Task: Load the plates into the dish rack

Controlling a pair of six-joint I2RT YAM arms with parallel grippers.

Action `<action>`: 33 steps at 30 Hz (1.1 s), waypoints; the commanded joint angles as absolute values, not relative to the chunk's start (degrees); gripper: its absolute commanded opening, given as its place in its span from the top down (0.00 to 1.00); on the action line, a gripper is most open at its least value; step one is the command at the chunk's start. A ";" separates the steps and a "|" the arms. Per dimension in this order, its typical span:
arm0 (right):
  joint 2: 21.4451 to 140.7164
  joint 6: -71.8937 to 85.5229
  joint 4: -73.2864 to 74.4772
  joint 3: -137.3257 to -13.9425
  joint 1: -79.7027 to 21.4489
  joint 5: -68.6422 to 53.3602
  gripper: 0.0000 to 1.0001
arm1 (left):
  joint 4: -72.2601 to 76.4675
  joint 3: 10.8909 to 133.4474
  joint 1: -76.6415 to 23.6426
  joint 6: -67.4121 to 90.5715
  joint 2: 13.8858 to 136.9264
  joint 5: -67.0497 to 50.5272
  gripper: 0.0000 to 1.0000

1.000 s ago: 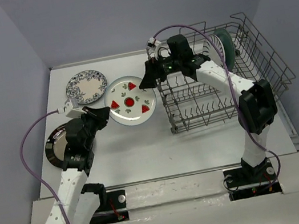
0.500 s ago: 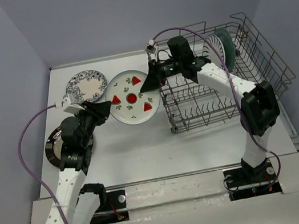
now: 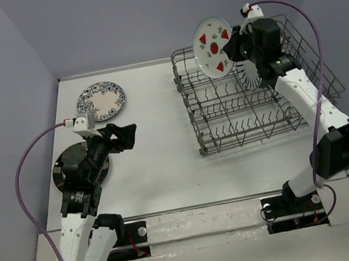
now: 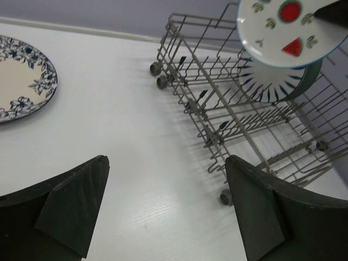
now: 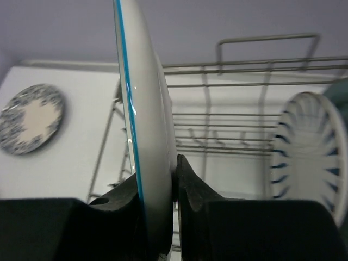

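Above dish rack rim, fruit plate.

Dark plate at the table's left edge is mostly under the left arm. Left wrist view: floral plate clipped by the left edge, fruit plate by the top edge. It covers most of the striped plate; teal plate is just a sliver. Right wrist view: fruit plate edge-on, pattern unreadable.
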State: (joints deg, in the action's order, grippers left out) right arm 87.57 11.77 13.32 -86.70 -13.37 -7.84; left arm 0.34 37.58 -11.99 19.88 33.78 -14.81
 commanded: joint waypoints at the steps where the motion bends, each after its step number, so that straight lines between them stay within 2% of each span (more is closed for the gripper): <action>1: 85.78 -3.31 6.94 -91.40 -12.84 16.60 0.93 | -1.59 37.44 -13.88 14.41 33.57 -12.57 0.01; 9: 92.89 -15.72 6.59 -95.54 -11.51 18.46 0.93 | -2.19 37.97 -17.66 13.36 34.10 -12.13 0.01; 15: 97.72 -19.33 6.50 -95.28 -11.51 19.24 0.93 | -2.99 38.32 -18.72 13.10 33.75 -10.37 0.01; 27: 103.53 -12.93 6.42 -89.65 -11.51 17.31 0.93 | -2.73 38.23 -18.63 13.36 34.98 -9.49 0.01; 29: 103.45 -11.52 5.89 -88.69 -11.51 17.14 0.90 | -2.64 38.14 -18.37 13.45 35.42 -9.40 0.01; 32: 102.75 -10.20 5.27 -88.16 -11.51 17.31 0.75 | -2.37 38.06 -17.67 13.97 36.29 -9.32 0.01; 33: 102.48 -9.67 5.10 -88.07 -11.51 17.31 0.68 | -2.29 38.06 -17.32 14.15 36.65 -9.23 0.01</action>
State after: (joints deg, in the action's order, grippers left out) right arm 104.53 -12.99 12.45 -88.31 -11.33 17.17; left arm -4.32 37.06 -18.28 14.39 35.73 -9.80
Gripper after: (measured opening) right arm 0.240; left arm 0.990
